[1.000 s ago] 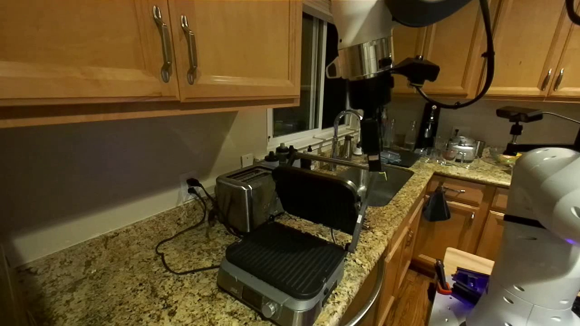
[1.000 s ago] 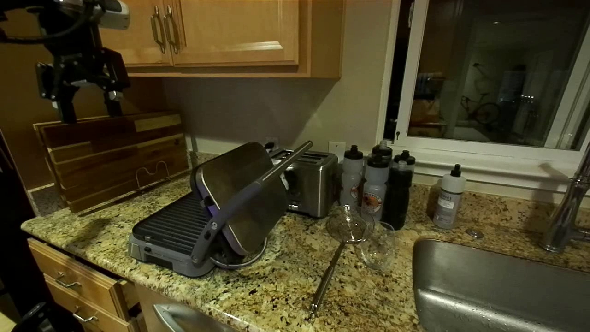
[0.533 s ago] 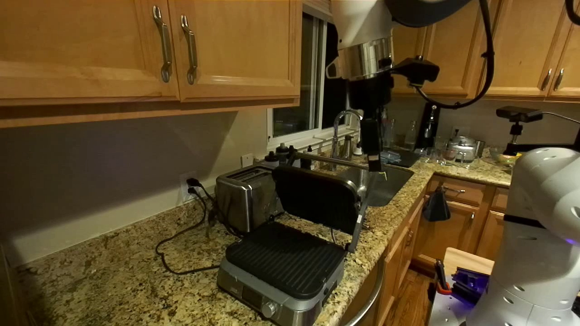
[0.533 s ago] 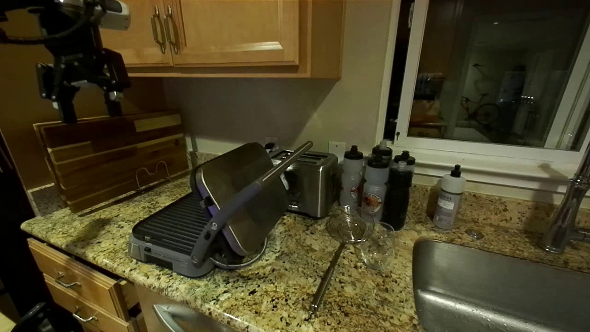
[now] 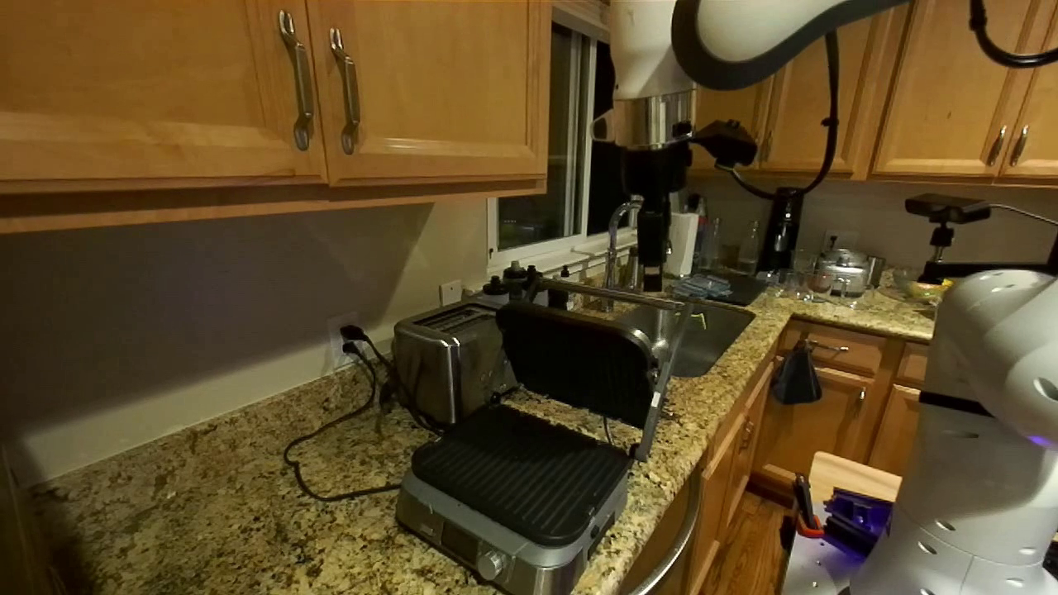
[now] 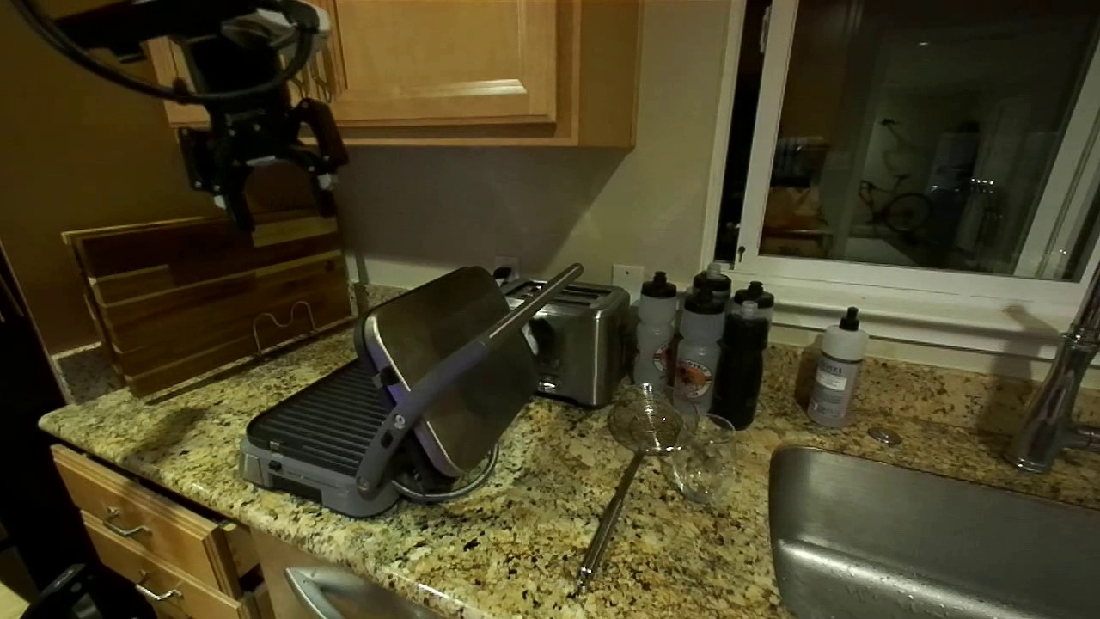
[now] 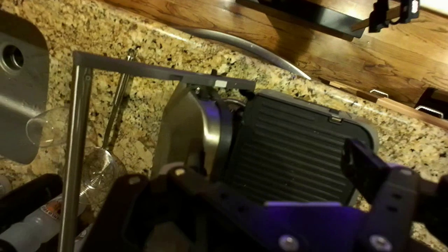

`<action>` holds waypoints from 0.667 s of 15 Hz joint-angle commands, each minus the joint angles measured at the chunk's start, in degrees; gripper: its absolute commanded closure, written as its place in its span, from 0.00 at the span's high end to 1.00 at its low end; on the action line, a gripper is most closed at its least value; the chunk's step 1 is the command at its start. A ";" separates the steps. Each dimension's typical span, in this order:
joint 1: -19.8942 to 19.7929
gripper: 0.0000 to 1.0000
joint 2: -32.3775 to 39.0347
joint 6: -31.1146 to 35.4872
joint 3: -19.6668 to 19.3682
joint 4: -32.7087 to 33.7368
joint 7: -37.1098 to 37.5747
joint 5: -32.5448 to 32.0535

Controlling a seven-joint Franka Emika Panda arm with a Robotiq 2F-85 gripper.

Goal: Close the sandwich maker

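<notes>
The sandwich maker stands on the counter with its lid raised. Its dark ribbed lower plate shows in both exterior views [image 5: 521, 471] [image 6: 322, 413] and in the wrist view [image 7: 297, 147]. The silver-backed lid [image 6: 468, 361] leans back past upright, and its bar handle [image 6: 537, 301] points up and away from the base; the handle also shows in the wrist view [image 7: 74, 147]. My gripper [image 6: 285, 217] is open and empty, in the air above the sandwich maker and touching nothing. It points down, and its fingers lie apart over the ribbed plate in the wrist view [image 7: 274, 157].
A silver toaster [image 6: 584, 344] stands close behind the lid. Several bottles [image 6: 700, 344], a strainer [image 6: 640, 430] and a clear glass [image 6: 705, 460] stand between it and the sink [image 6: 928, 533]. A wooden board [image 6: 206, 292] leans at the wall. Upper cabinets [image 5: 430, 91] overhang the counter.
In the last half second my open gripper has moved sideways above the sandwich maker, rightward in an exterior view, and farther from the camera in an exterior view. The sandwich maker and its lid have not moved.
</notes>
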 commanded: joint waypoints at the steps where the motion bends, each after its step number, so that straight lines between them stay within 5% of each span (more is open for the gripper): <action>1: -1.68 1.00 3.27 6.88 -5.22 0.23 -6.86 -2.05; 10: -4.43 1.00 7.50 7.42 -6.08 1.99 -6.65 -1.53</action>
